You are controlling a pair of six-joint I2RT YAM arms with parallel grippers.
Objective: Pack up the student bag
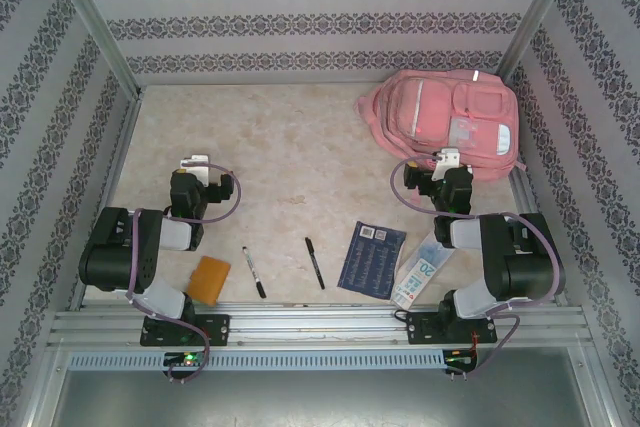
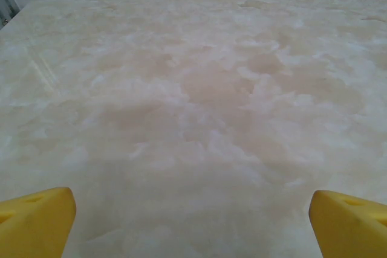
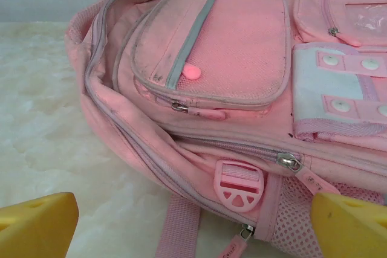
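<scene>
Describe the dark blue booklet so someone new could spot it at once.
Look along the table's near edge, by the right arm's base. Left of the pale box lies the dark blue booklet. It is the only dark flat rectangle; the nearest pen is a thin stick.

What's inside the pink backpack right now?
On the pink backpack, the main zip gapes slightly along one side, showing only pink lining. Anything deeper is covered by fabric.

bag: I have the student bag point(image 1: 440, 122) lying on the table point(image 1: 290, 147), just ahead of my right gripper point(image 1: 447, 158) | behind my left gripper point(image 1: 198, 163): flat pad point(image 1: 211, 278), then left pen point(image 1: 254, 272) and right pen point(image 1: 314, 263) off to its right | behind right gripper, to its left: booklet point(image 1: 372, 259), slim packet point(image 1: 420, 275) just beside it
</scene>
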